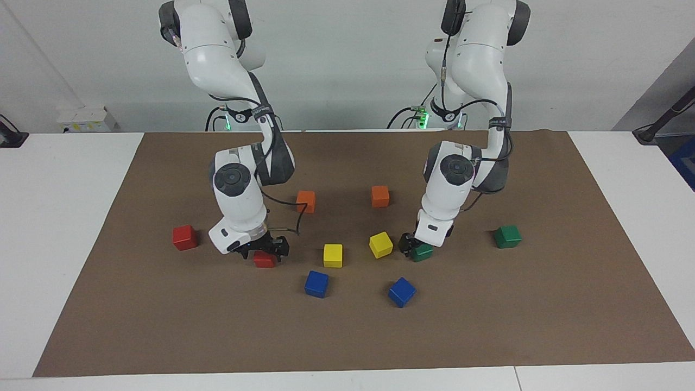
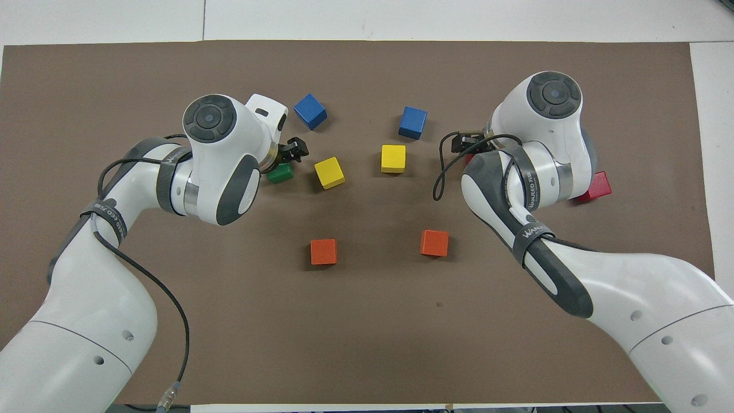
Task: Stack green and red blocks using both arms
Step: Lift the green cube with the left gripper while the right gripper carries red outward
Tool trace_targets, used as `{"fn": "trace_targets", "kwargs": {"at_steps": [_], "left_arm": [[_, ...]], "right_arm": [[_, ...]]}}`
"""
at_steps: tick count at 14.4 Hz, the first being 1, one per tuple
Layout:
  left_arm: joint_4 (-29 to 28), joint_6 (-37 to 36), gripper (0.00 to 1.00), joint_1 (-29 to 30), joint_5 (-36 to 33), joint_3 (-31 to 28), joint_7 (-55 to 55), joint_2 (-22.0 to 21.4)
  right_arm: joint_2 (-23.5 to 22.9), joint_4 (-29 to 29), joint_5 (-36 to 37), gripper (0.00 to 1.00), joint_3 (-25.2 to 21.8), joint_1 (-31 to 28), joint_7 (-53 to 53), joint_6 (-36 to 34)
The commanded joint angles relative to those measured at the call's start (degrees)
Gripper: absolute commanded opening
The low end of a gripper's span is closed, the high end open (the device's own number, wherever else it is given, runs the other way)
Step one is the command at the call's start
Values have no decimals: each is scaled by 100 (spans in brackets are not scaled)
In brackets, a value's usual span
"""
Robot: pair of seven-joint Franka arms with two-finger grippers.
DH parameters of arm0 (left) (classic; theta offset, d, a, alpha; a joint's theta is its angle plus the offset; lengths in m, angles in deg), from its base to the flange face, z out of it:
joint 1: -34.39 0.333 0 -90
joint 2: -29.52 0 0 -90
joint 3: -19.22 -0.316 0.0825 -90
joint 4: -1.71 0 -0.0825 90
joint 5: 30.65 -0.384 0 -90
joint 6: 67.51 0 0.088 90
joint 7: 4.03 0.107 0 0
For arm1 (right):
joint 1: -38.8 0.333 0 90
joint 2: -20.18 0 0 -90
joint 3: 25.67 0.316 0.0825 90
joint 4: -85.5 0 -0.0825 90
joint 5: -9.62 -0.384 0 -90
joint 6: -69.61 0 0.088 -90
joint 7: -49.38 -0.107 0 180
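Reaching down, our left gripper [image 1: 414,245] has its jaws around a green block [image 1: 422,252] and our right gripper [image 1: 267,248] around a red block [image 1: 265,259], both on the surface [image 1: 488,326]; whether they grip we cannot tell, next lift toward partner blocks

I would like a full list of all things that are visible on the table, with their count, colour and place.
Mat: one, brown, covering the table.
Red blocks: two, toward the right arm's end; one under the right tool, one free beside it.
Green blocks: two, toward the left arm's end; one under the left tool, one free.
Orange blocks: two, nearest the robots.
Yellow blocks: two, central.
Blue blocks: two, farthest from the robots.
Right tool: black, at the red block.
Left tool: black, at the green block.
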Motion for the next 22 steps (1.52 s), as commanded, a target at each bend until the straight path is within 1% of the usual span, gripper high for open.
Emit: {"fn": "trace_targets", "kwargs": {"at_steps": [1,3,4,5,6,7,8,9,10,11,12,13,14,15,17,19,22], "left_arm": [[2,105,96,-47,-135,-50,-142,58],[2,114,93,-47,-135,-50,-168,50],[2,114,86,-55,-135,-50,-247,58],[11,62,69,-64,-135,-50,-317,50],[46,-35,37,-73,-135,-50,-379,50],[116,-279,4,-82,-126,-50,-388,41],[290,-499,0,-73,-117,-50,-388,49],[414,-649,0,-64,-117,-50,-388,58],[528,-816,0,-56,-109,-50,-388,58],[573,-957,0,-12,-126,-50,-379,32],[573,-1045,0,32,-135,-50,-353,-20],[573,-1194,0,172,-152,-50,-309,-108],[556,-1378,0,321,-179,-42,-170,-291],[530,-1502,0,470,-170,-50,197,-424],[512,-1888,0,918,-170,-42,1224,-661],[503,-2039,0,1331,-161,-42,2086,-750],[485,-2057,0,1728,-161,-42,3063,-768]], "right_arm": [[124,-254,12,100,41,-39,-116,190],[133,-316,12,100,41,-39,-116,243],[142,-351,12,100,41,-39,-108,278],[142,-378,12,100,41,-39,-108,287],[150,-404,12,100,41,-39,-116,305],[150,-413,12,100,41,-39,-116,313],[150,-413,12,99,41,-39,-116,314],[150,-413,12,87,41,-39,-108,314],[150,-413,20,64,41,-39,-99,305],[150,-413,12,36,41,-30,-108,305],[150,-404,12,12,41,-30,-108,279],[142,-369,20,0,41,-30,-90,226],[150,-343,20,0,41,-39,-55,200],[168,-282,38,0,32,-47,-20,112],[238,7,38,0,6,-187,417,-300],[396,79,38,0,15,-529,1014,-547],[747,62,47,0,6,-864,1972,-969]]}}
